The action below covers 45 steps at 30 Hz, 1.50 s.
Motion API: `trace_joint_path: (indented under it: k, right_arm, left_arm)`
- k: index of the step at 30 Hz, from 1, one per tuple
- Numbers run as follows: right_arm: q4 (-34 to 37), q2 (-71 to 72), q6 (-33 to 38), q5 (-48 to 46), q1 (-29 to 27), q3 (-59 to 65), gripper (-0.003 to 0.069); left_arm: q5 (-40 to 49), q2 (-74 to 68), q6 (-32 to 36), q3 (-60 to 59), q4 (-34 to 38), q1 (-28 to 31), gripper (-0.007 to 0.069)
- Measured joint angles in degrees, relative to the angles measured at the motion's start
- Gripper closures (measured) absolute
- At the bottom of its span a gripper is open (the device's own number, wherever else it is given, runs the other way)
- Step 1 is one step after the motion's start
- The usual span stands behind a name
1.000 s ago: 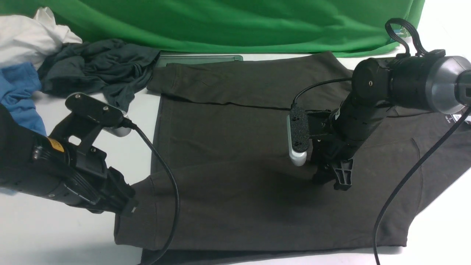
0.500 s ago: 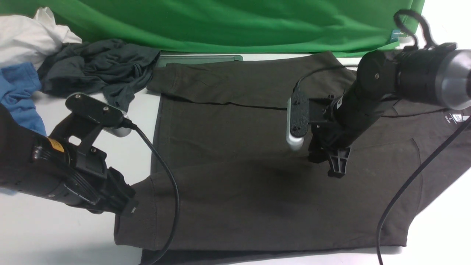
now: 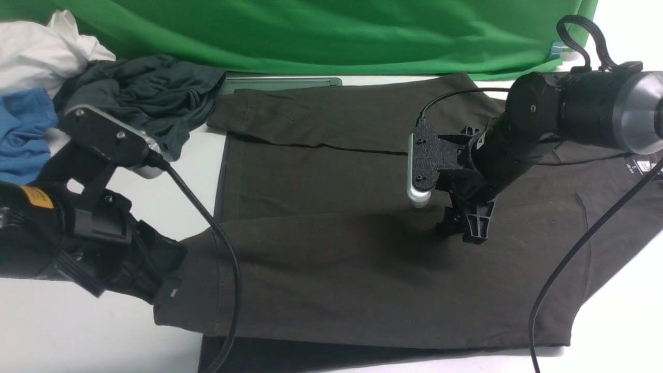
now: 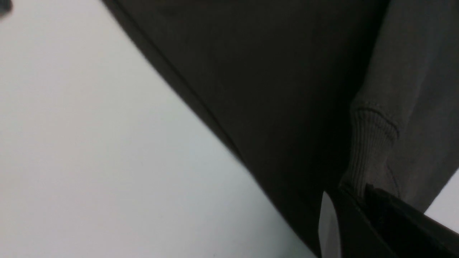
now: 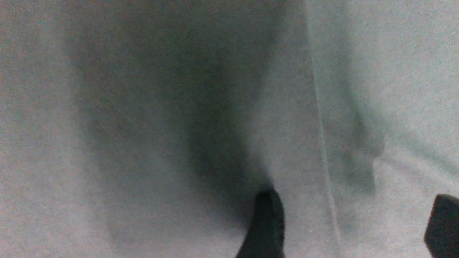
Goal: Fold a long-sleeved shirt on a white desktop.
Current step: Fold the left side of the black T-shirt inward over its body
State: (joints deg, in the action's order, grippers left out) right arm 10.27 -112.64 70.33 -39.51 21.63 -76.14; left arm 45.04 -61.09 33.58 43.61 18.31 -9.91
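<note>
The long-sleeved shirt [image 3: 321, 171] lies spread over the white desktop [image 3: 77, 331], its neck label [image 3: 642, 166] at the far right. One sleeve is folded across the back of the body, and the other lies across the front. My left gripper [image 3: 166, 292] is shut on that front sleeve's ribbed cuff [image 4: 369, 143] at the shirt's front left corner. The right gripper [image 3: 469, 228] stands open over the middle of the shirt. In the right wrist view only flat fabric [image 5: 143, 107] shows between its fingertips [image 5: 267, 222].
A dark grey-teal garment [image 3: 140, 98], a blue shirt [image 3: 23, 134] and a white cloth [image 3: 41, 52] are heaped at the back left. The grey hatch [image 3: 279, 82] peeks out behind the shirt, below the green backdrop [image 3: 331, 31]. Black cables [image 3: 564, 264] hang from both arms.
My left gripper has lifted the cuff a little, and its wrist has swung up and left. The right gripper has lifted and moved back slightly.
</note>
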Motion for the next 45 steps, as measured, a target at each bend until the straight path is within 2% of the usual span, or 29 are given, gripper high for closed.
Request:
trace_joint_path:
  k: [6,10,12,14,15,18,21,23,36,45]
  right_arm:
    - [0.1,-0.9,2.7,0.0,0.0,0.0,0.0131]
    - [1.2,-2.3,3.5,-0.7,0.0,0.0,0.0175]
    - [1.7,-2.4,3.6,-1.6,0.0,-0.1,0.0250]
    - [1.9,-2.6,3.7,-2.3,0.0,-0.1,0.0361]
    - [2.0,-2.6,3.7,-2.2,0.0,-0.1,0.0370]
    - [2.1,-2.7,3.7,-2.7,0.0,-0.1,0.0507]
    - [2.2,-2.7,3.7,-3.1,0.0,-0.1,0.0591]
    - [2.2,-2.7,3.7,-3.6,0.0,-0.1,0.0621]
    - [1.4,3.4,-0.1,-6.8,-0.1,-0.1,0.0645]
    - [-0.5,3.7,-7.4,-5.3,-0.9,-0.2,0.0645]
  left_arm:
    - [0.0,0.7,1.3,0.0,0.7,0.0,0.0583]
    - [0.0,0.8,1.3,0.0,0.7,0.0,0.0583]
    - [0.0,0.8,1.3,0.0,0.7,0.0,0.0583]
    - [0.1,0.8,1.3,0.0,0.7,0.0,0.0583]
    - [0.1,0.8,1.3,0.0,0.7,0.0,0.0583]
    - [0.1,0.8,1.3,0.0,0.9,0.0,0.0583]
    - [0.1,0.8,1.3,0.0,0.9,0.0,0.0583]
    - [0.1,0.8,1.3,0.0,0.9,0.0,0.0583]
    - [-0.9,0.8,0.0,0.0,0.7,0.0,0.0583]
    - [-5.0,-2.7,-4.1,0.0,-3.6,0.0,0.0583]
